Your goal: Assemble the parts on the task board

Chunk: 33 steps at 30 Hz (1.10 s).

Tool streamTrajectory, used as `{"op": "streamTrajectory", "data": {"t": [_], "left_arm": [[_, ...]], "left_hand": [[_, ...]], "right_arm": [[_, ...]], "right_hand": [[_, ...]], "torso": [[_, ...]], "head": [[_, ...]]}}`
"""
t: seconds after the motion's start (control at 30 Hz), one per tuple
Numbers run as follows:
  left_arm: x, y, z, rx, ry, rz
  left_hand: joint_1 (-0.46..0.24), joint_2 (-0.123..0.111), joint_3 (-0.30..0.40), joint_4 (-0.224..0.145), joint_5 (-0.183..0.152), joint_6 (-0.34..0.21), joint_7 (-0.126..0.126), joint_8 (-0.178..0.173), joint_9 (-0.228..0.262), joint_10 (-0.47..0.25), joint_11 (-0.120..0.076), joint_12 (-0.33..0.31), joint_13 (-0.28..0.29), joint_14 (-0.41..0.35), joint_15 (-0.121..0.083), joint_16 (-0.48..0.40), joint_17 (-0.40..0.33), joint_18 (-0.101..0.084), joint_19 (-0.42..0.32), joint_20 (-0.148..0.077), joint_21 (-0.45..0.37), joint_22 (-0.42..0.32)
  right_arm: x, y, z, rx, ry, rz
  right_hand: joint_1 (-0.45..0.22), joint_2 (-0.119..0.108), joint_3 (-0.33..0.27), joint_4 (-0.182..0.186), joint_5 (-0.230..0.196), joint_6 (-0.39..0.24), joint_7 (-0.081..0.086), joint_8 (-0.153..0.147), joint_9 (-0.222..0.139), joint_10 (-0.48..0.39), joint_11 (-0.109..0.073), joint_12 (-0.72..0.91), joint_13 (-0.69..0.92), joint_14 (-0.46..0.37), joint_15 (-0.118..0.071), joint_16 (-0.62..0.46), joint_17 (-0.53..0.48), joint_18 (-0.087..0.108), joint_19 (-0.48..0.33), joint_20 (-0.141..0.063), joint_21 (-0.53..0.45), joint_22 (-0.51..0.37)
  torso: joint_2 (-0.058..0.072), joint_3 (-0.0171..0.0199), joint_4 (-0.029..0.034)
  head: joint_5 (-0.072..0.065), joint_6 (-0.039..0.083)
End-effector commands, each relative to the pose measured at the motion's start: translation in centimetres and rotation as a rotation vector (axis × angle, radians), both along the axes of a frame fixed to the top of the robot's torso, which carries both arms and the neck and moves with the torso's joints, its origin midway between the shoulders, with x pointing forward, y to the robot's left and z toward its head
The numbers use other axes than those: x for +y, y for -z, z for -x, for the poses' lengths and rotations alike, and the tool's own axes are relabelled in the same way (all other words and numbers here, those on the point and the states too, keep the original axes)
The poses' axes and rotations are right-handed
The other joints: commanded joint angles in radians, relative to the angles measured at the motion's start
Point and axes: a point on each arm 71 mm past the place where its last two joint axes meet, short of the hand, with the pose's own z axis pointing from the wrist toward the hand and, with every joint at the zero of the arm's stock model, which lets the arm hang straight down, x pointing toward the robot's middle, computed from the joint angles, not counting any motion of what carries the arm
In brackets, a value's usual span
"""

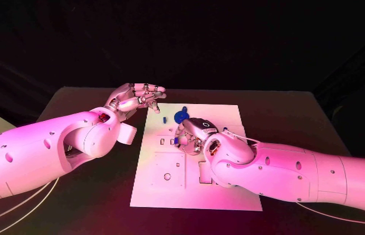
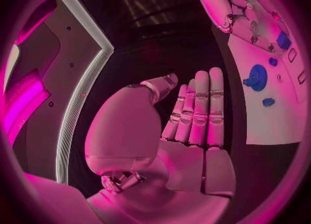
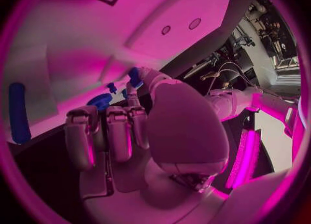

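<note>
Hovering empty off the task board (image 1: 228,111)'s left edge, left hand (image 1: 135,99) spread; right hand (image 1: 194,134) pinching a blue part (image 3: 135,77).

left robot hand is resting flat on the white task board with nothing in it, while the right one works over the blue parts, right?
Not quite. The left robot hand is empty, fingers straight, but it is raised beside the task board's left edge, not resting flat on it; the head view shows this. The right robot hand is over the board near the blue round part, as you said.
</note>
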Motion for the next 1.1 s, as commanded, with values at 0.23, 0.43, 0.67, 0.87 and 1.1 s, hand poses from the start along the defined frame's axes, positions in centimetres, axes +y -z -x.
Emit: {"op": "streamTrajectory", "data": {"t": [0.23,0.43,0.67,0.87,1.1], "left_arm": [[-0.19,-0.07,0.07,0.003,0.022,0.009],[-0.19,-0.05,0.05,0.003,0.022,0.008],[-0.16,-0.04,0.03,0.003,0.021,0.007],[-0.18,-0.04,0.02,0.003,0.022,0.007],[-0.18,-0.03,0.00,0.003,0.022,0.007]], "left_hand": [[-0.010,-0.003,0.002,-0.001,0.000,-0.007,0.008,0.002,0.002,-0.001,0.004,-0.004,0.001,-0.006,0.002,0.000,-0.001,0.006,-0.006,0.001,0.006,0.001],[-0.010,-0.003,0.002,-0.001,0.000,-0.007,0.008,0.002,0.002,-0.001,0.004,-0.004,0.001,-0.006,0.002,0.000,-0.001,0.006,-0.006,0.001,0.006,0.001],[-0.010,-0.003,0.002,-0.001,0.000,-0.007,0.008,0.002,0.002,-0.001,0.004,-0.004,0.001,-0.006,0.002,0.000,-0.001,0.006,-0.006,0.001,0.006,0.001],[-0.010,-0.003,0.002,-0.001,0.000,-0.007,0.008,0.002,0.002,-0.001,0.004,-0.004,0.001,-0.006,0.002,0.000,-0.001,0.006,-0.006,0.001,0.006,0.001],[-0.013,-0.003,0.004,-0.003,0.000,-0.008,0.008,0.001,0.002,-0.001,0.004,-0.004,0.001,-0.005,0.002,0.000,-0.002,0.006,-0.009,0.002,0.009,0.002]], "right_arm": [[0.35,0.01,0.18,-0.003,-0.025,0.007],[0.31,-0.05,0.22,-0.006,-0.025,-0.001],[0.12,-0.16,0.42,-0.011,-0.026,-0.011],[-0.01,-0.19,0.46,-0.016,-0.023,-0.014],[-0.07,-0.24,0.47,-0.023,-0.017,-0.018]], "right_hand": [[-0.037,-0.018,-0.065,0.033,-0.140,-0.028,0.007,-0.012,-0.012,0.031,0.015,-0.028,0.185,0.103,0.015,-0.001,0.248,-0.007,0.105,0.016,0.004,0.263],[-0.029,-0.021,-0.109,0.045,-0.141,-0.053,0.013,-0.025,-0.019,0.019,0.019,-0.044,0.174,0.102,0.019,-0.002,0.246,-0.007,0.105,0.017,0.004,0.263],[-0.013,-0.013,-0.156,0.057,-0.140,-0.053,0.014,-0.024,-0.021,0.019,0.022,-0.044,0.173,0.102,0.022,-0.003,0.244,-0.007,0.105,0.021,0.004,0.263],[0.002,-0.001,-0.159,0.055,-0.138,-0.049,0.014,-0.021,-0.021,0.021,0.021,-0.041,0.175,0.102,0.021,-0.003,0.245,-0.007,0.105,0.021,0.004,0.263],[0.009,0.004,-0.160,0.055,-0.136,-0.046,0.013,-0.020,-0.021,0.022,0.021,-0.040,0.176,0.102,0.021,-0.003,0.245,-0.007,0.105,0.021,0.004,0.263]], "torso": [[0.000,0.0002,-0.0003],[0.001,0.0002,-0.0002],[0.001,0.0005,0.0006],[0.000,0.0006,0.0011],[0.000,0.0002,0.0006]], "head": [[0.000,0.000],[0.000,0.000],[0.000,-0.001],[0.000,-0.001],[0.000,0.000]]}}
